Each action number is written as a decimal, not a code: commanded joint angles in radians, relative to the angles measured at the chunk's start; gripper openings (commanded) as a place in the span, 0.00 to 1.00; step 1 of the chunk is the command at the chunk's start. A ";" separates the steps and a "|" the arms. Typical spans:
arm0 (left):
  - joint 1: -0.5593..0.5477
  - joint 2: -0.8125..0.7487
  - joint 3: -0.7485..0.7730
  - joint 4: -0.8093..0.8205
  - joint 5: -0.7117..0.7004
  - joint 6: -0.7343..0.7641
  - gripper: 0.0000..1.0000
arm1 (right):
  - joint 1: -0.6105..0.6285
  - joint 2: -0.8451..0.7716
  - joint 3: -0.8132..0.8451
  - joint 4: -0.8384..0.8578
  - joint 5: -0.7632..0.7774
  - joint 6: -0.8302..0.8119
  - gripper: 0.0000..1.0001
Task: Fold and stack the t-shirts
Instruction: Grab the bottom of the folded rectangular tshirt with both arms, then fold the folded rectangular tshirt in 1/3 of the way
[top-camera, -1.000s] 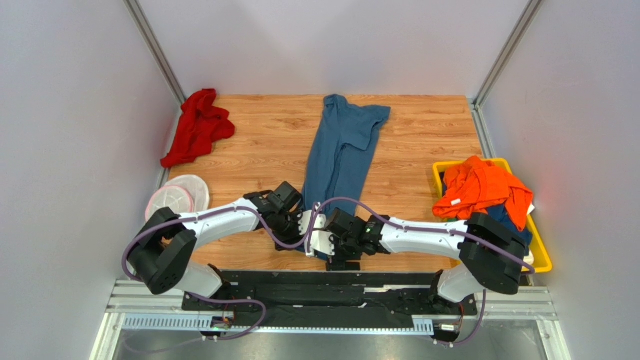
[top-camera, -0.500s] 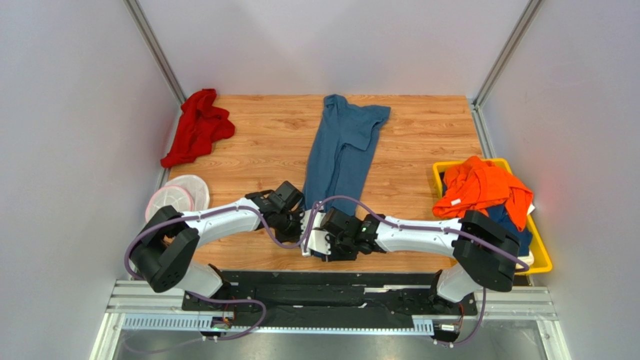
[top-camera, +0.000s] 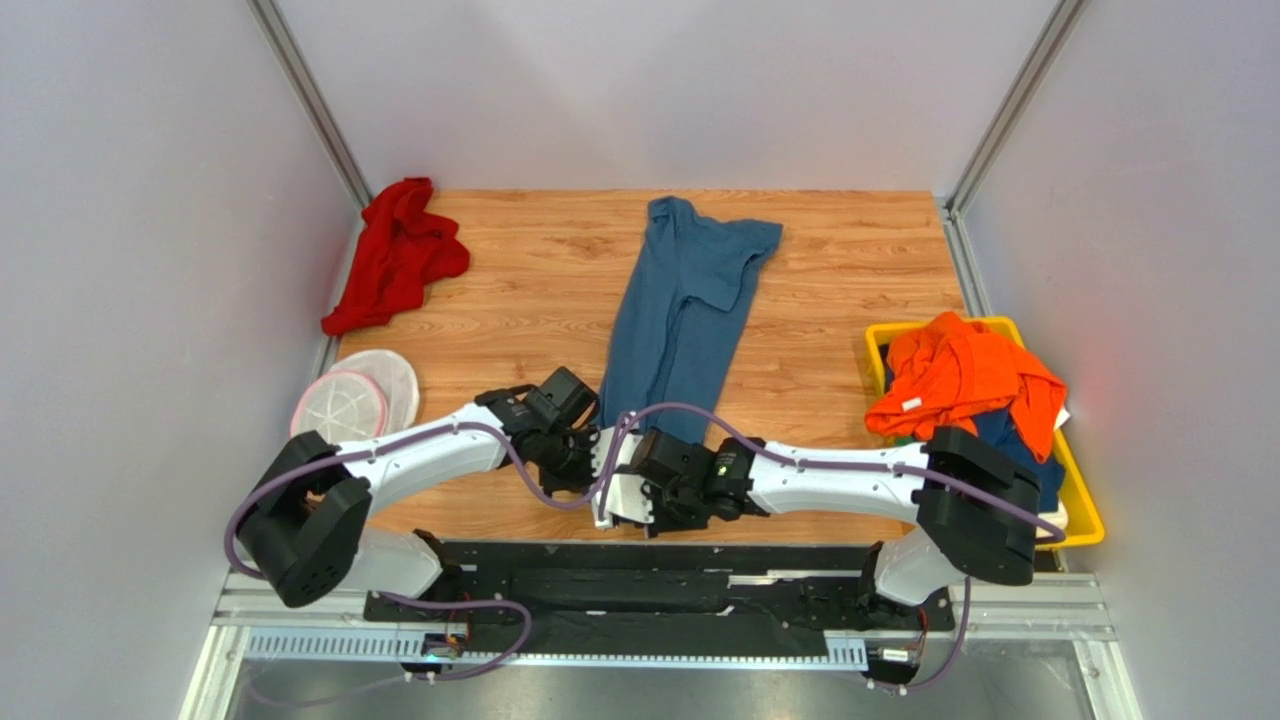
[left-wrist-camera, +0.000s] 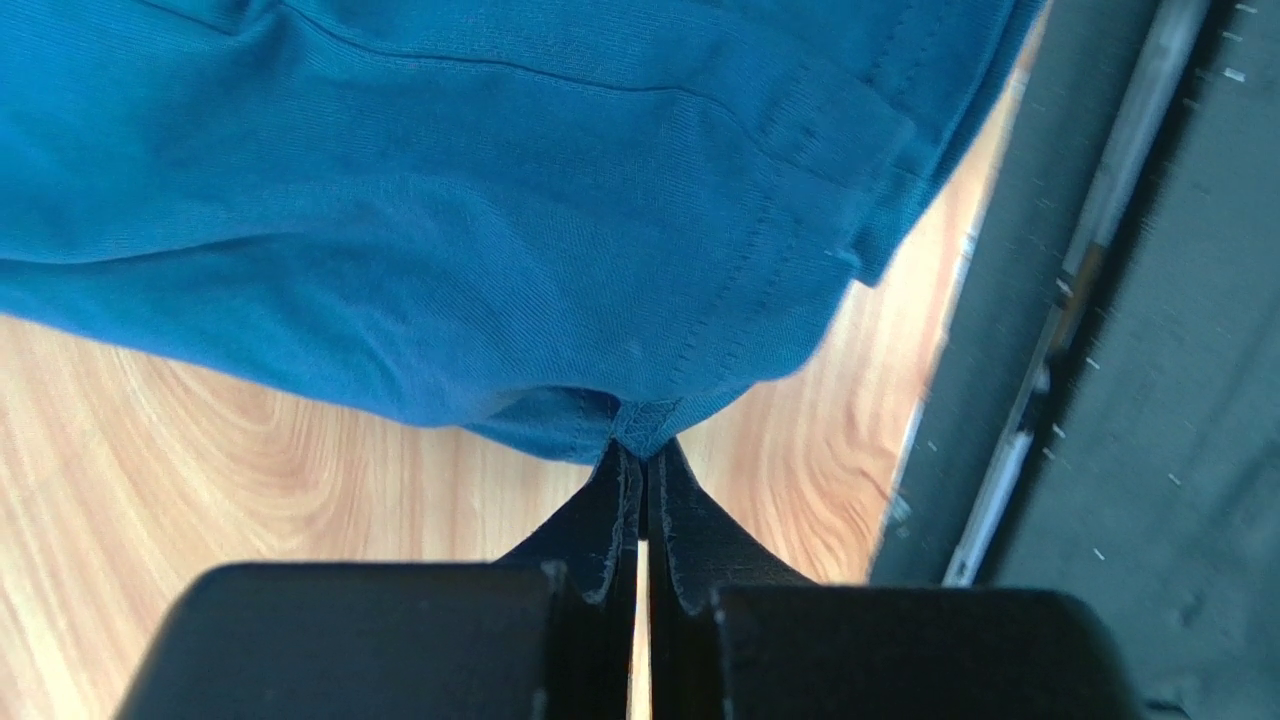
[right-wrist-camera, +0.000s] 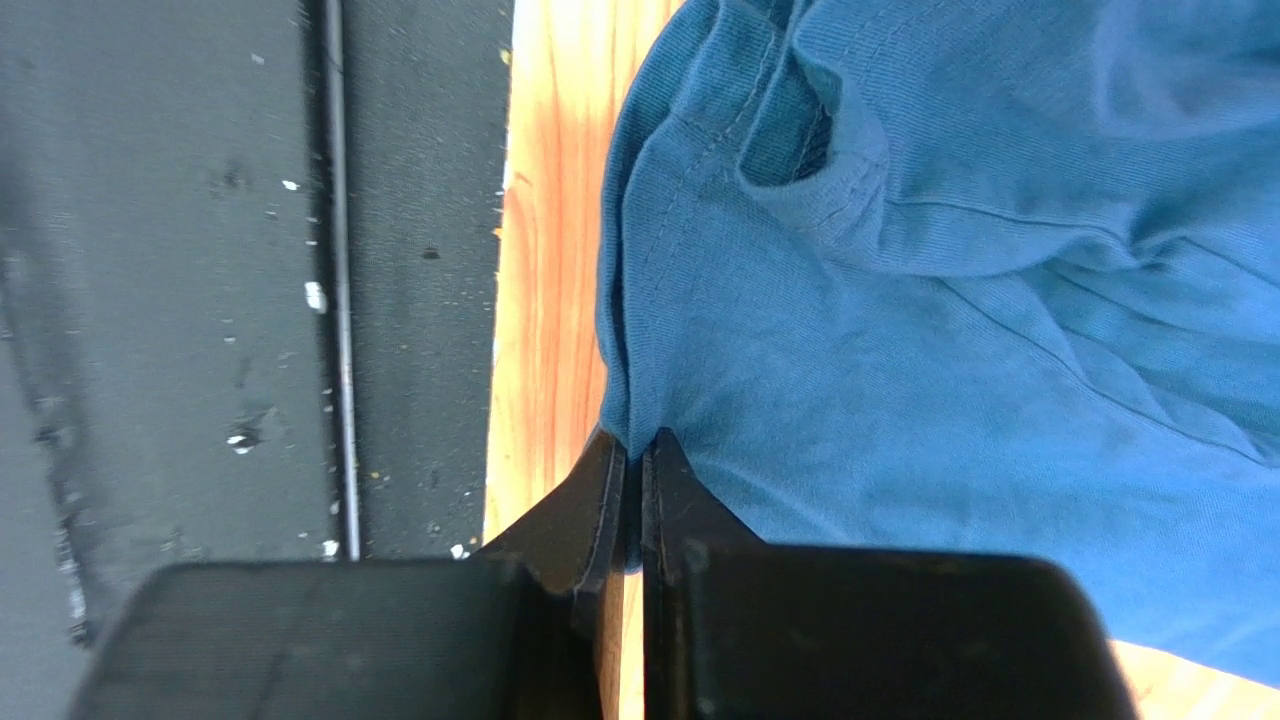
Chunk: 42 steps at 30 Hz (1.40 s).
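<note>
Two arms reach in from the near edge, over the black mounting plate, and their two grippers meet side by side at the near middle of the wooden surface. The left gripper is shut, with its fingertips pressed together on a small fold of the hem of the slate-blue t-shirt. The right gripper is closed just as tightly and pinches the shirt's edge beside a stitched seam. In both wrist views the blue cloth bunches and wrinkles just past the fingertips, with bare wood beneath it and the dark plate to one side.

From that held near end, the one slate-blue t-shirt runs away up the middle of the surface as a long narrow strip. It is folded lengthwise, and its collar and one sleeve are spread at the far end.

One round white-and-pink mesh disc lies at the near left, apart from the left arm.

One yellow bin sits at the right edge. An orange t-shirt is heaped on top of it and spills over the rim. Navy cloth shows beneath the orange t-shirt, but how many pieces lie under it cannot be told.

One crumpled red shirt lies in the far left corner, well apart from everything else.
</note>
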 joint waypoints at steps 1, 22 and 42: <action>-0.012 -0.090 0.000 -0.064 0.043 0.035 0.00 | 0.020 -0.064 0.049 0.008 0.031 0.035 0.00; 0.051 -0.106 0.211 -0.052 -0.057 0.082 0.00 | -0.134 -0.213 0.071 -0.003 0.275 -0.038 0.00; 0.211 0.413 0.714 -0.070 0.032 0.188 0.00 | -0.496 0.086 0.316 0.041 0.183 -0.195 0.00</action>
